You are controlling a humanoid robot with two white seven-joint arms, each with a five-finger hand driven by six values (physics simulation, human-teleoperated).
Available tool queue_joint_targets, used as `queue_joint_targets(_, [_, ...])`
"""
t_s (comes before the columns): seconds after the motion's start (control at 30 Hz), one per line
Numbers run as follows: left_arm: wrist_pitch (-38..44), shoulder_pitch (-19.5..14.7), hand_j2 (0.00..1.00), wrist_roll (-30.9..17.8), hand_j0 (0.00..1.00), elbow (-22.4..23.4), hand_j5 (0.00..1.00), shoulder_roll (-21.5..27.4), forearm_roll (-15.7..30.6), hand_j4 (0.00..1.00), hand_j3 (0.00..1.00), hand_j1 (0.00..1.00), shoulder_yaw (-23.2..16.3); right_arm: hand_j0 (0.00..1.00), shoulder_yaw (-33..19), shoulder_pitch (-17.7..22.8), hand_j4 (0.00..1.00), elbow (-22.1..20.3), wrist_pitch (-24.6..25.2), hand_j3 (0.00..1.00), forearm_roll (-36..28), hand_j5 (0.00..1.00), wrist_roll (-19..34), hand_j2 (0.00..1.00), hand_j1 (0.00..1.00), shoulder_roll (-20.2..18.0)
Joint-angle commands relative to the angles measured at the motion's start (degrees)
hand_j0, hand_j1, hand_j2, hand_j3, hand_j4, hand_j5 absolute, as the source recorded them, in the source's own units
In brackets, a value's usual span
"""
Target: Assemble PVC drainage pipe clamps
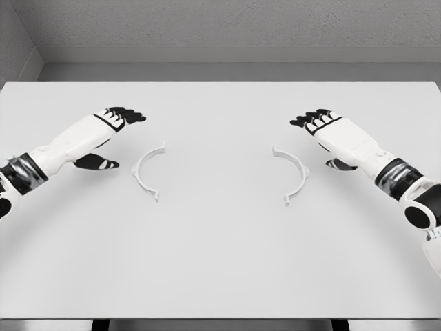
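Tabletop [220, 262] plain white, no pattern. Both clamp halves white: left one [146, 172], right one [295, 176]. Left hand [114, 121] and right hand [324, 124] white with black fingers. Black-grey bands at both wrists. Far wall grey.

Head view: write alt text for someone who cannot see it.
Two white half-ring pipe clamp pieces lie apart on a white table, the left clamp half and the right clamp half curving away from each other. The left hand and right hand hover just outside them, fingers extended, holding nothing.
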Motion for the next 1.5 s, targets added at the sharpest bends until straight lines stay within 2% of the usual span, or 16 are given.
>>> queue_joint_targets(0.0, [0.00, -0.26, 1.00, 0.00, 1.00, 0.81, 1.00, -1.03, -0.08, 1.00, 1.00, 1.00, -0.54, 1.00, 0.69, 0.00, 1.00, 0.11, 1.20, 1.00, 0.16, 1.00, -0.03, 1.00, 1.00, 0.26])
queue_joint_targets(0.17, [0.00, -1.14, 1.00, 0.00, 1.00, 1.43, 1.00, -1.64, -0.34, 1.00, 1.00, 1.00, -1.77, 1.00, 1.66, -0.53, 1.00, 1.78, 1.29, 1.00, 0.34, 1.00, -0.03, 1.00, 1.00, 0.35])
queue_joint_targets(0.37, [0.00, -1.23, 1.00, 0.00, 1.00, 1.52, 1.00, -1.73, -0.34, 1.00, 1.00, 1.00, -2.74, 1.00, 2.89, -0.53, 1.00, 1.43, 1.29, 1.00, 0.34, 1.00, -0.03, 1.00, 1.00, 0.26])
queue_joint_targets(0.77, [0.00, -2.46, 1.00, 0.00, 1.00, 5.38, 1.00, -2.61, -0.34, 1.00, 1.00, 1.00, -3.00, 1.00, 3.24, -0.53, 1.00, 0.90, 1.46, 1.00, 0.34, 1.00, 0.06, 1.00, 1.00, 0.53])
queue_joint_targets(1.47, [0.00, -2.64, 1.00, 0.00, 1.00, 5.12, 1.00, -5.33, -0.34, 1.00, 1.00, 1.00, -3.97, 1.00, 5.97, -0.53, 1.00, -0.85, 1.99, 1.00, 0.25, 1.00, 0.32, 1.00, 1.00, 0.97])
